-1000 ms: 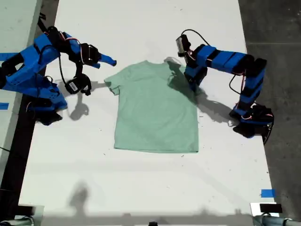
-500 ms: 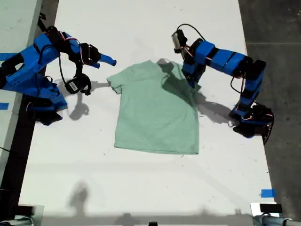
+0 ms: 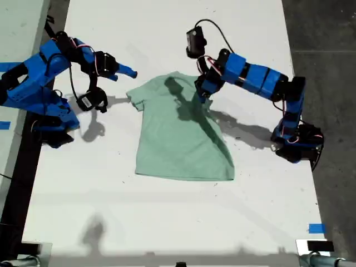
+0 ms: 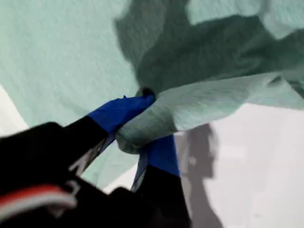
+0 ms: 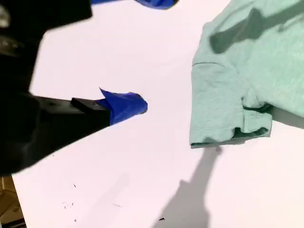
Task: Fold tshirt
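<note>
The pale mint-green tshirt [image 3: 178, 147] lies on the white table [image 3: 167, 222], collar toward the far edge. My first gripper [image 3: 201, 92] is shut on a bunched fold of the shirt's edge [image 4: 199, 107], lifted over the chest from the exterior view's right. In the first wrist view the blue fingertips [image 4: 121, 111] pinch the cloth [image 4: 61, 57]. My second gripper [image 3: 119, 75] hovers open beside the sleeve [image 5: 223, 104] on the exterior view's left, holding nothing. Its blue fingertip [image 5: 124, 106] is a short way from that sleeve.
Both arm bases stand on the table, one at each side in the exterior view. Blue tape marks [image 3: 316, 228] sit near the front on the exterior view's right. Dark floor [image 3: 328, 33] borders the table on that side, and another pale surface [image 3: 16, 28] on the left.
My first gripper has carried the shirt's sleeve and shoulder toward the exterior view's left, folding that side over the body. The second arm has stayed still.
</note>
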Robot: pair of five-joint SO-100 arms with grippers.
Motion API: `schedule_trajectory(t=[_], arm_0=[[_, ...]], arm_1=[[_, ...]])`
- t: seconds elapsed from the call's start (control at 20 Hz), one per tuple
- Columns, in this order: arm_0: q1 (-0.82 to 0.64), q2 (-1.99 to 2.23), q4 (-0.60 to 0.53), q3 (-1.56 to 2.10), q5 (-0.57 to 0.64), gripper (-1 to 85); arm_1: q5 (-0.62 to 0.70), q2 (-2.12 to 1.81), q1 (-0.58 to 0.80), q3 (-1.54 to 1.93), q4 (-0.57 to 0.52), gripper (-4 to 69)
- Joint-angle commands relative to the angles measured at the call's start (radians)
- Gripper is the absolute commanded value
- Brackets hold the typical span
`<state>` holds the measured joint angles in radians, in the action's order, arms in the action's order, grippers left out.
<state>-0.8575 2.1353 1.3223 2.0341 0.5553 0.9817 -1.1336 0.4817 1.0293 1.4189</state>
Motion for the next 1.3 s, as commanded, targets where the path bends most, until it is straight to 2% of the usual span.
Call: schedule_trajectory(t=[0.0, 0.05, 0.1, 0.2, 0.35, 0.6, 0.85, 1.25], arm_0=[[0.003, 0.038, -0.002, -0.011, 0.005, 30.9], [0.003, 0.038, -0.002, -0.011, 0.005, 30.9], [0.005, 0.038, 0.002, -0.011, 0.003, 30.9], [0.008, 0.04, 0.005, -0.011, 0.003, 30.9], [0.008, 0.04, 0.006, -0.011, 0.002, 30.9], [0.02, 0.04, 0.038, -0.035, -0.002, 30.6], [0.044, -0.043, 0.043, -0.071, -0.006, 30.3], [0.051, -0.252, -0.015, -0.104, -0.012, 30.7]], arm_1=[[-0.04, 0.147, -0.054, -0.173, -0.074, 24.9], [-0.051, 0.198, -0.069, -0.219, -0.078, 29.2], [-0.021, 0.216, -0.077, -0.232, -0.091, 45.5], [-0.002, 0.196, -0.067, -0.232, -0.057, 42.0], [0.043, 0.043, -0.021, -0.213, 0.052, 34.8], [0.092, -0.293, 0.066, -0.064, 0.212, 32.6], [0.092, -0.491, 0.084, 0.17, 0.199, 29.0], [0.094, -0.558, 0.071, 0.261, 0.189, 25.3]])
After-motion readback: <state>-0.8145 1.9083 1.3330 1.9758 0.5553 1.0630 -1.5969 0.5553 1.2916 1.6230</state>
